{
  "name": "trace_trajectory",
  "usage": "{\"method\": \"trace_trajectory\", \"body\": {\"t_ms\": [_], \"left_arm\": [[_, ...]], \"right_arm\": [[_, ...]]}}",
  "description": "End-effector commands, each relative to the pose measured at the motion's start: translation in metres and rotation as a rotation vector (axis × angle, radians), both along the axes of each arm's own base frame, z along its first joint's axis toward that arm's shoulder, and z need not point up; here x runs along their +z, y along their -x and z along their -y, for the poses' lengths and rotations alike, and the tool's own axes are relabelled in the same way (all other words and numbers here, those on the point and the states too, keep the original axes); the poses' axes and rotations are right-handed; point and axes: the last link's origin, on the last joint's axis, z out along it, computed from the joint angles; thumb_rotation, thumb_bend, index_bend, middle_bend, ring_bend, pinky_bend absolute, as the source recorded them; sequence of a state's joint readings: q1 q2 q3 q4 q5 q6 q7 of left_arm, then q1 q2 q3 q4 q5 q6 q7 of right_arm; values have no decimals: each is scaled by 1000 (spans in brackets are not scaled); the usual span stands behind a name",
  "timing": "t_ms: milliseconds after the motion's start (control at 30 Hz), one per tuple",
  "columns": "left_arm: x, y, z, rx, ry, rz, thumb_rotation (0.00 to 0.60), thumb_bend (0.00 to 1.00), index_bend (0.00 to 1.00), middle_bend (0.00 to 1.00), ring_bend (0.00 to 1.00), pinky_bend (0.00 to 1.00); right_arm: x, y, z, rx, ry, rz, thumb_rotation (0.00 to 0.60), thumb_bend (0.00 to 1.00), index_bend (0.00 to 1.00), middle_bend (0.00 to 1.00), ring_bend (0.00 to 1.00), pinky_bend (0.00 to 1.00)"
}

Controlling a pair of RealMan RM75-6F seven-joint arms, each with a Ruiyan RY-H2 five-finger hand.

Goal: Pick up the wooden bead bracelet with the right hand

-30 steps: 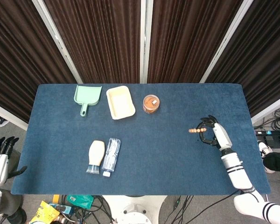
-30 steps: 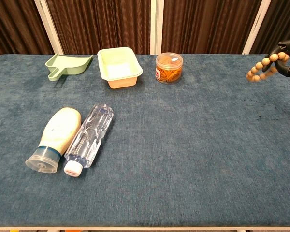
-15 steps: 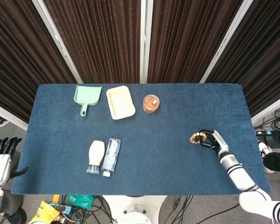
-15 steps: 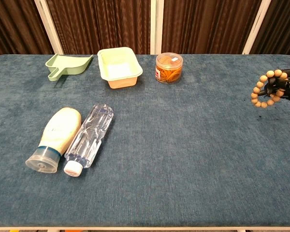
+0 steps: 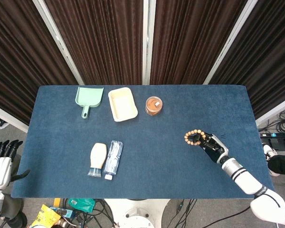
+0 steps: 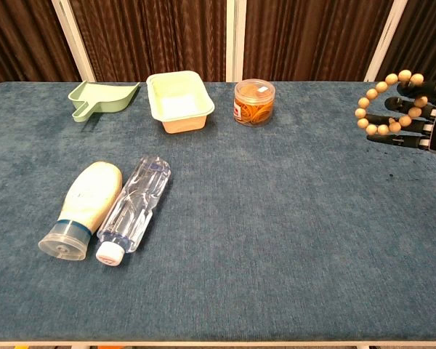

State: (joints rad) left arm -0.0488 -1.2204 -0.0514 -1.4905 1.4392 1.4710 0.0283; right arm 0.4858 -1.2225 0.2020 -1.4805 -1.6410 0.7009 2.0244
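Note:
The wooden bead bracelet (image 5: 194, 137) (image 6: 378, 102) is a ring of light brown beads, lifted off the blue table at the right side. My right hand (image 5: 210, 145) (image 6: 416, 115) holds it, with its black fingers through and around the ring. My left hand (image 5: 0, 163) hangs off the table's left edge, low in the head view, with its fingers apart and nothing in them. It does not show in the chest view.
On the blue table (image 5: 161, 161) lie a green dustpan (image 5: 88, 99), a cream tray (image 5: 122, 104), a clear tub of orange rubber bands (image 5: 153, 105), a mayonnaise bottle (image 5: 97, 159) and a clear water bottle (image 5: 113, 159) side by side.
My right hand has drawn the bracelet leftward and toward the table's front, and turned so the ring now faces the chest camera. The left hand has hardly moved.

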Motion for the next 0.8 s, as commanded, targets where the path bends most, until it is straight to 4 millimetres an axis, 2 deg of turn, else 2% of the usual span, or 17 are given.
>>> {"method": "trace_trajectory", "body": {"t_ms": [33,100,133,200,267,333,400,533,600,667,800], "left_arm": [[0,0,0,0,1,0,600,32,140,118,43,60],[-1,0,0,0,4,-1,600,32,140,118,43,60],[-1,0,0,-1,4,0,600,32,140,118,43,60],[-1,-1,-1,-1,4,0,600,32,140,118,43,60],[-1,-1,-1,-3,4,0,600,33,140,118,43,60],[-1,-1,-1,-4,5,-2,600,33,140,118,43,60],[-1,-1,0,-4,5,-2,600,33,140,118,43,60],[-1,-1,1,1,4,0,600,32,140,118,43,60],[-2,0,2,4,6,-1,600,32,140,118,43,60],[-2,0,2,6,9,-1,600,32,140,118,43,60],[-3,0,2,6,10,0,600,33,140,118,43,60]], "right_arm": [[6,2,2,105,-11,35,448,628,647,588,253,1],[6,1,2,140,1,53,416,607,600,582,234,0],[6,-1,2,155,4,68,390,565,552,571,215,0],[6,-2,2,192,9,76,341,427,462,551,191,0],[3,-3,4,232,25,50,321,288,422,547,190,0],[-1,-6,4,269,50,10,320,169,410,546,190,0],[-5,-8,5,280,74,-17,320,103,405,546,190,0],[-12,-8,7,312,139,-137,320,45,404,551,208,0],[-15,-8,9,317,194,-205,319,56,411,584,255,0],[-17,-10,9,300,232,-229,319,96,462,642,320,0],[-20,-15,14,253,253,-231,321,134,581,689,359,0]]}}
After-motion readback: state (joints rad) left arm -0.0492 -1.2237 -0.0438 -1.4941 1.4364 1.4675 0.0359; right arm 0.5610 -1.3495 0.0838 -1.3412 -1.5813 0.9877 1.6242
